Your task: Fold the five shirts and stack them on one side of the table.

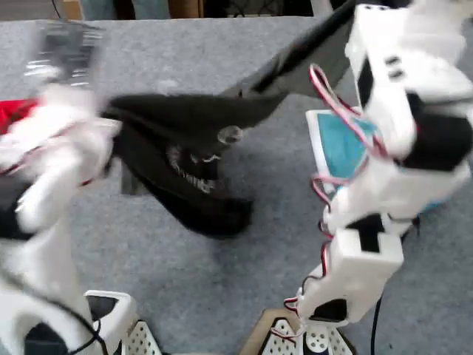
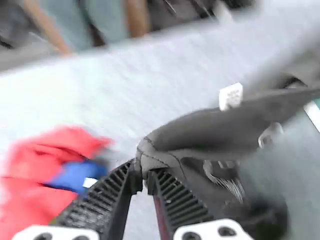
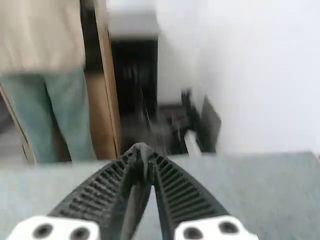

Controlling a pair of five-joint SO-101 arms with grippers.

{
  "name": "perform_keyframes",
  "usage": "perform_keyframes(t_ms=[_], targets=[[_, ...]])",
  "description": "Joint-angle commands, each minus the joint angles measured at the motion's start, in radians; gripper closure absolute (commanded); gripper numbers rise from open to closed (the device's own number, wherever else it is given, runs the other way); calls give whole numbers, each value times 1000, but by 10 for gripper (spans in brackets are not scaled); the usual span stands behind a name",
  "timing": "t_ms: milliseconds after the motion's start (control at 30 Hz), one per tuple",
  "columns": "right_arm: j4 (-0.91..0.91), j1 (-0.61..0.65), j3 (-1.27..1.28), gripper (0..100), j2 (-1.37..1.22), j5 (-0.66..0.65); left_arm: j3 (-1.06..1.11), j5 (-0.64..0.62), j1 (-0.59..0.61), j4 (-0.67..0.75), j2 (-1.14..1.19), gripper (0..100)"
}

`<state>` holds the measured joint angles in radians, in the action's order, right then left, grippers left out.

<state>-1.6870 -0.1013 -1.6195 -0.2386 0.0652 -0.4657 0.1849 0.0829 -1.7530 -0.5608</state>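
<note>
- Black shirt (image 1: 185, 140), in the high view, is hanging stretched above the grey desk (image 1: 259, 281), pulled between the two arms. One end is bunching at the left arm (image 1: 66, 148). A long strip is running up and across to the far right, behind the right arm (image 1: 392, 148). The middle of the shirt is sagging down onto the desk, with pale print showing on it. A red shirt (image 1: 15, 111) is lying at the left edge of the desk, partly behind the left arm. A teal item with a pale border (image 1: 340, 144) is lying flat on the desk under the right arm.
- In the left wrist view, the left jaws are clamping tight on a folded edge of the black shirt (image 2: 225, 135), with the cloth rising from between them and spreading away. A small white label (image 2: 231, 96) is standing out from the shirt's upper edge. The red shirt (image 2: 35, 170) is sitting on the desk (image 2: 125, 85) beside the jaws, with a blue patch (image 2: 75, 175) showing on it.
- In the right wrist view, the right jaws are standing almost closed, pinching a thin fold of the black shirt (image 3: 142, 150) at their tips. The jaws are pointing out past the far edge of the desk (image 3: 260, 190).
</note>
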Motion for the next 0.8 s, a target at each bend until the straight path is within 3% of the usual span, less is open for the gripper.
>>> perform_keyframes(t_ms=[0,400,567,767], targets=[[68,5,5,984,156,63,-177,37,147,-8,-28,972],[325,3,191,984,559,95,-426,49,374,-8,-37,972],[387,3,446,984,641,94,-300,49,375,-8,-37,971],[390,9,662,984,668,94,12,51,348,-8,-37,971]])
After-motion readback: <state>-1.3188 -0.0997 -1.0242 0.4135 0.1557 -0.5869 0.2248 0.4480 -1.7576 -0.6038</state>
